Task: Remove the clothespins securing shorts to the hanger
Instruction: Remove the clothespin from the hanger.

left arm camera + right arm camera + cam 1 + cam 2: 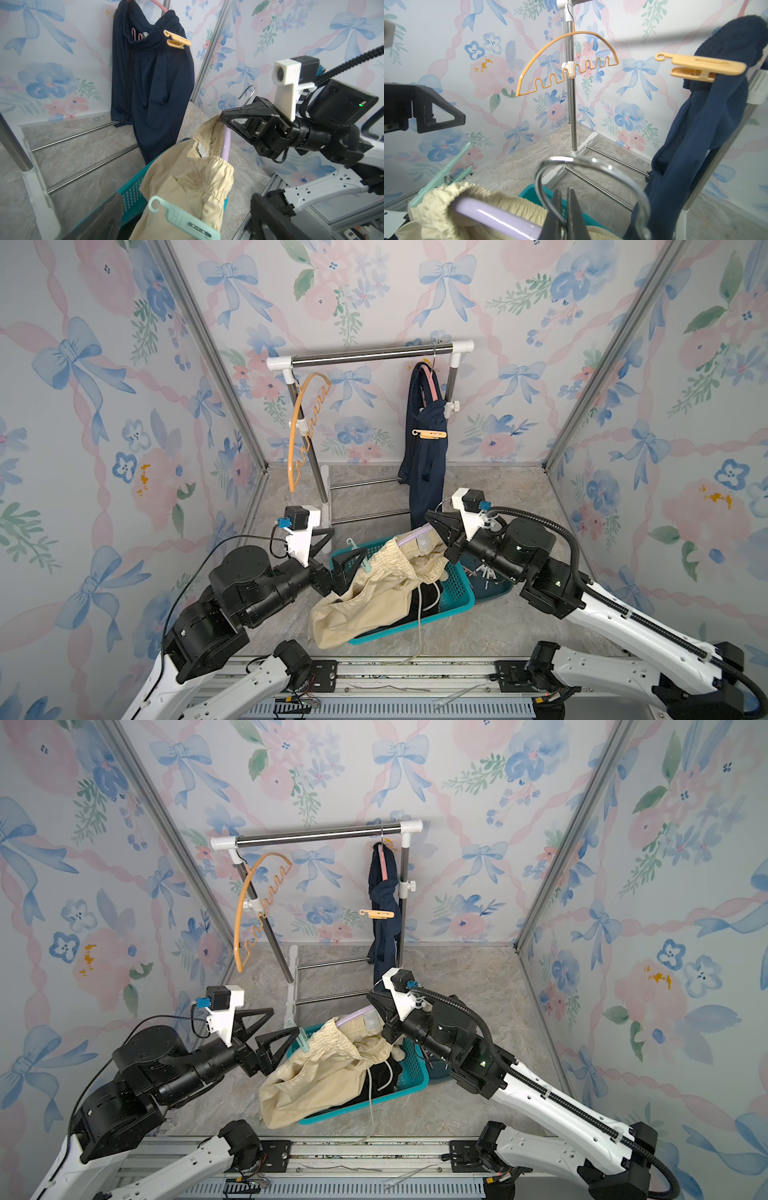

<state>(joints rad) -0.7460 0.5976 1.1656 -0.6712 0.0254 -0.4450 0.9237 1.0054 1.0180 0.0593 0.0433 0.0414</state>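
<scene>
Nearest the robot's base, the cream shorts [374, 593] spill over the front rim of a teal basket [459, 593], with the black shorts [424, 595] lying inside under them and seemingly finished. The left gripper [286, 1021] stands with its jaws spread wide and holds nothing. The mint clothespin [180, 219] lies between them, still clipped on the cream waistband. The right gripper [564, 207] is clamped tight on the lilac hanger [492, 216] at the foot of its metal hook, holding that hanger above the basket.

Farther back, the navy shorts [424, 472] hang from a pink hanger [432, 385] at the right end of the rack [374, 354], an orange clothespin [430, 433] still on them. An empty orange hanger [295, 435] dangles at the other end.

So the task looks roughly midway, with the mint pin still clipped on and the orange one untouched.

Room is tight around the left jaws, since the cream shorts hang close by them. The navy hem hangs just behind the right gripper. The bare floor at the back right gives the clearest space, and the walls close in on both sides.
</scene>
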